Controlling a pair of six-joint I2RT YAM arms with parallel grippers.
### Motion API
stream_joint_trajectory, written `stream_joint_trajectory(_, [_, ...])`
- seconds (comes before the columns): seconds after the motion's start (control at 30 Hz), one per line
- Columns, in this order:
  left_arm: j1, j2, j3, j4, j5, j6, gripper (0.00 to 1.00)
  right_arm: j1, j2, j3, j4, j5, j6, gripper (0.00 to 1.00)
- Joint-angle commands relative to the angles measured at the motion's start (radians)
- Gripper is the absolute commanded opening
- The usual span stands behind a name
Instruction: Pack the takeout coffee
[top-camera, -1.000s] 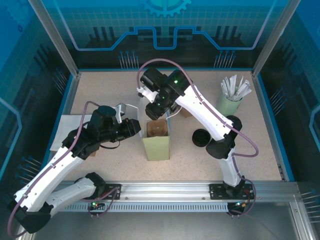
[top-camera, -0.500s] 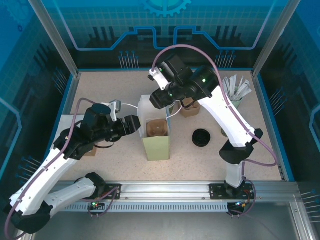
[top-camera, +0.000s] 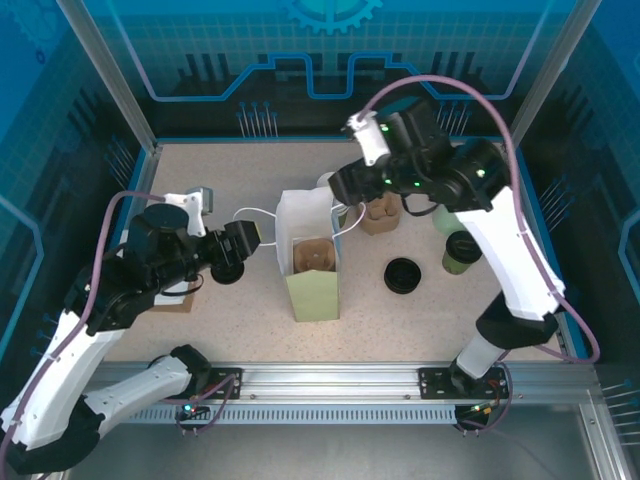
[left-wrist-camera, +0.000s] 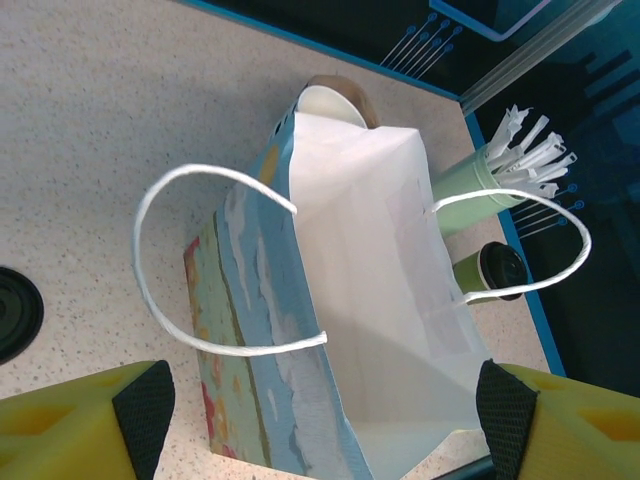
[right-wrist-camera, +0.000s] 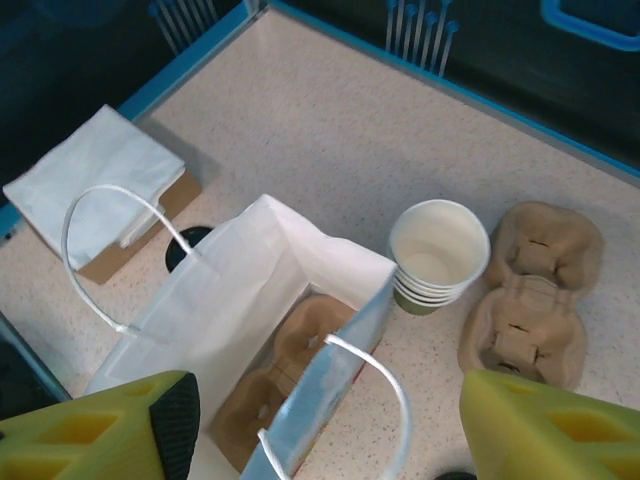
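The takeout coffee (top-camera: 462, 251) stands lidded on the table (top-camera: 250, 310), to the right of the paper bag (top-camera: 311, 262) and well apart from it. We see the left gripper (left-wrist-camera: 325, 400) just left of the bag and the right gripper (right-wrist-camera: 325, 415) above it, both with jaws wide and empty.
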Motion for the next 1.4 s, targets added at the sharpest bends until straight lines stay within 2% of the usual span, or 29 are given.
stream_joint_trajectory(0.0, [-0.004, 0.032, 0.062, -0.057, -0.038, 0.056, 0.83, -0.060, -0.086, -0.058, 0.033, 0.025, 0.054, 0.72])
stream_joint_trajectory(0.33, [0.026, 0.234, 0.299, -0.189, -0.022, 0.189, 0.85, -0.218, -0.271, -0.351, 0.054, 0.002, 0.078, 0.76])
stream_joint_trajectory(0.5, [0.137, 0.350, 0.401, -0.236, 0.105, 0.268, 0.86, -0.251, -0.325, -0.464, 0.070, 0.001, 0.085, 0.77])
stream_joint_trajectory(0.6, [0.176, 0.428, 0.470, -0.263, 0.157, 0.323, 0.86, -0.266, -0.345, -0.507, 0.072, 0.000, 0.080, 0.77])
stream_joint_trajectory(0.8, [0.178, 0.615, 0.601, -0.350, 0.198, 0.476, 0.86, -0.301, -0.372, -0.568, 0.081, -0.010, 0.080, 0.78])
stream_joint_trajectory(1.07, [0.179, 0.815, 0.671, -0.401, 0.163, 0.571, 0.86, -0.323, -0.386, -0.584, 0.076, -0.023, 0.084, 0.78])
stream_joint_trajectory(1.23, [0.177, 0.891, 0.673, -0.394, 0.149, 0.581, 0.77, -0.327, -0.388, -0.587, 0.062, -0.028, 0.083, 0.78])
stream_joint_trajectory(1.3, [0.177, 0.909, 0.673, -0.394, 0.130, 0.573, 0.69, -0.329, -0.392, -0.589, 0.057, -0.026, 0.083, 0.78])
stream_joint_trajectory(1.37, [0.178, 0.919, 0.670, -0.389, 0.103, 0.557, 0.55, -0.332, -0.399, -0.596, 0.060, -0.025, 0.082, 0.78])
